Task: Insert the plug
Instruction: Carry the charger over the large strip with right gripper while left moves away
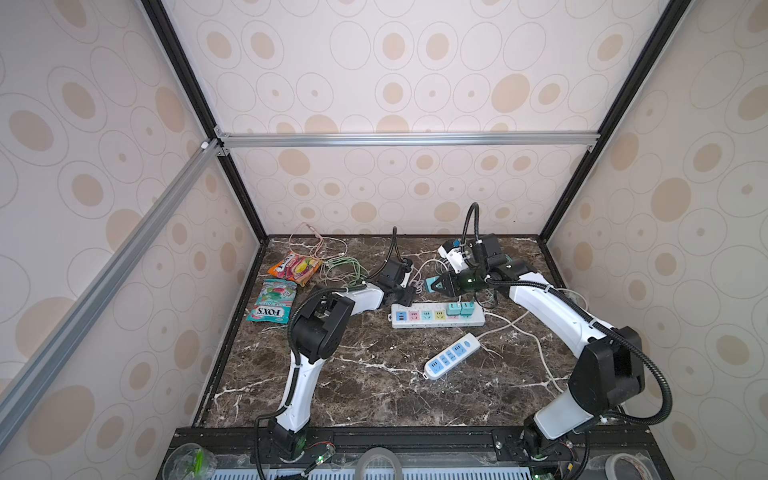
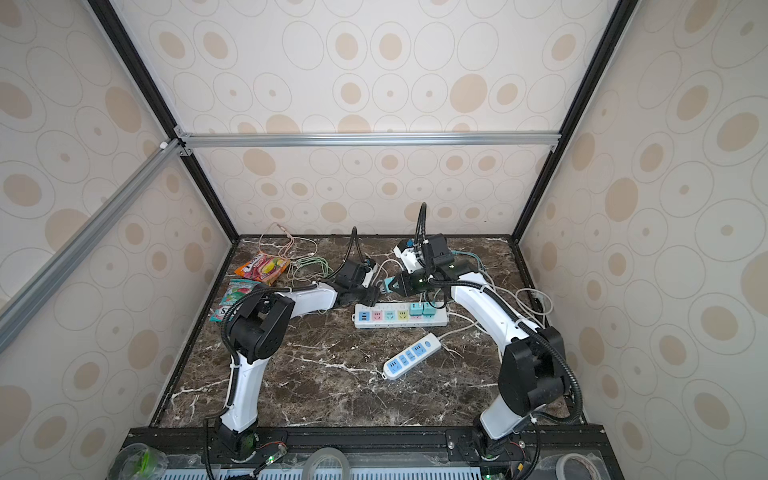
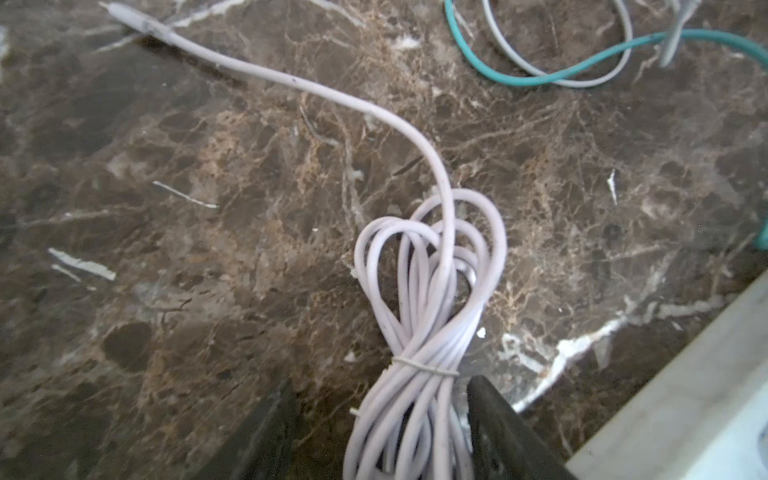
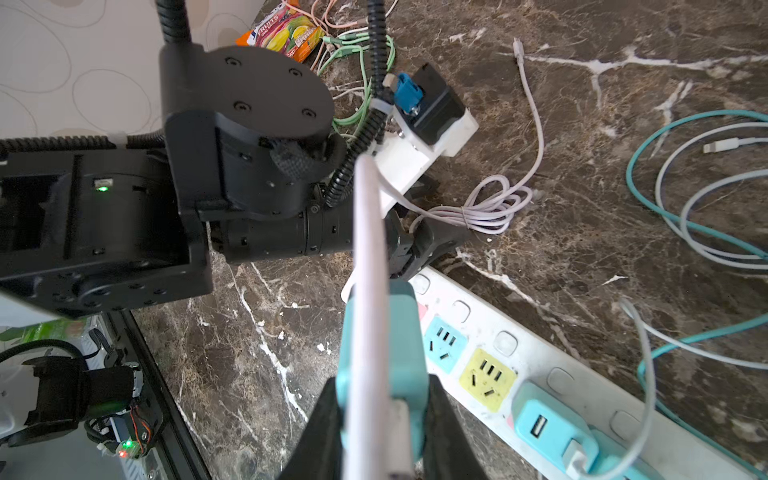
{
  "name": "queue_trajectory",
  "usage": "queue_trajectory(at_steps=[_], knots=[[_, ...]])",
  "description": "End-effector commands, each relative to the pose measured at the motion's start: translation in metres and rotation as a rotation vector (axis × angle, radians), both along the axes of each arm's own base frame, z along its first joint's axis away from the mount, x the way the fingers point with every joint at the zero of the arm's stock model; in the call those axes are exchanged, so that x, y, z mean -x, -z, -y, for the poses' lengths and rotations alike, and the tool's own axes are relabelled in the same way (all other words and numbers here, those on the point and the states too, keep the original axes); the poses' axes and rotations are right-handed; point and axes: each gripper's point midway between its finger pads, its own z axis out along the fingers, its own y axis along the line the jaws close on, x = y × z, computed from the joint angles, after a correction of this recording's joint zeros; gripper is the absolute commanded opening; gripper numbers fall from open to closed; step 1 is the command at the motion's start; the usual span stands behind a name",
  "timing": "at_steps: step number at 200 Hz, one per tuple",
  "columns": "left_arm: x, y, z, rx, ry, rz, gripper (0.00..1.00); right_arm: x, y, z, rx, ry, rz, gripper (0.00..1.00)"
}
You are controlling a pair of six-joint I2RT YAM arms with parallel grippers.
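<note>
My right gripper (image 4: 380, 390) is shut on the teal plug (image 4: 382, 332), a finger (image 4: 442, 409) pressed on each side. It hangs near the middle of the white power strip (image 4: 536, 357) with coloured sockets. In both top views the plug (image 1: 432, 284) (image 2: 390, 284) sits behind the strip (image 1: 436, 323). A pale cable (image 4: 368, 249) runs from the plug to a tied lilac bundle (image 3: 419, 332). My left gripper (image 3: 382, 384) straddles that bundle low over the table. Its jaws are open, with a gap on one side.
Two teal adapters (image 1: 461, 308) fill the strip's right-hand sockets. A smaller blue and white strip (image 1: 451, 356) lies nearer the front. Two candy bags (image 1: 295, 268) (image 1: 272, 301) and green cables (image 1: 345, 268) lie back left. Teal and white cables (image 4: 665, 199) loop behind the strip.
</note>
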Motion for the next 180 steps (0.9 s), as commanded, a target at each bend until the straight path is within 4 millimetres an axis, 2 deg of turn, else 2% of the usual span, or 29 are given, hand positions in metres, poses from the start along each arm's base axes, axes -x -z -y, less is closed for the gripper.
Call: queue_trajectory(at_steps=[1,12,24,46,72,95,102,119,128,143,169,180], knots=[[0.005,0.012,0.002,-0.027,0.011,-0.054,0.45,0.001,-0.011,0.003,-0.006,-0.006,0.043,0.00],[0.002,0.012,0.004,-0.031,0.017,-0.055,0.29,0.001,-0.011,0.003,-0.002,-0.009,0.048,0.00],[-0.006,0.010,0.009,-0.036,0.028,-0.043,0.15,0.001,-0.010,0.005,0.014,-0.011,0.055,0.00],[-0.030,-0.005,0.025,-0.043,0.063,0.011,0.01,0.002,-0.009,0.008,0.041,-0.019,0.071,0.00],[-0.070,-0.045,0.045,-0.023,0.075,0.140,0.00,0.003,-0.009,0.013,0.073,-0.018,0.088,0.00],[-0.104,-0.085,0.052,-0.005,0.028,0.276,0.00,0.003,-0.007,0.019,0.103,-0.010,0.104,0.00],[-0.111,-0.098,0.058,0.020,0.034,0.311,0.02,0.002,-0.008,0.022,0.119,0.003,0.113,0.00],[-0.117,-0.115,0.078,0.094,0.091,0.359,0.06,-0.007,-0.003,0.037,0.193,0.073,0.133,0.00],[-0.119,-0.117,0.085,0.128,0.110,0.367,0.07,-0.009,-0.002,0.042,0.222,0.090,0.144,0.00],[-0.121,-0.110,0.092,0.156,0.125,0.357,0.09,-0.009,0.000,0.045,0.242,0.088,0.148,0.00],[-0.118,-0.077,0.093,0.122,0.147,0.301,0.13,-0.009,0.006,0.046,0.257,0.082,0.133,0.00],[-0.115,-0.062,0.089,0.081,0.158,0.270,0.20,-0.009,0.009,0.047,0.268,0.088,0.121,0.00]])
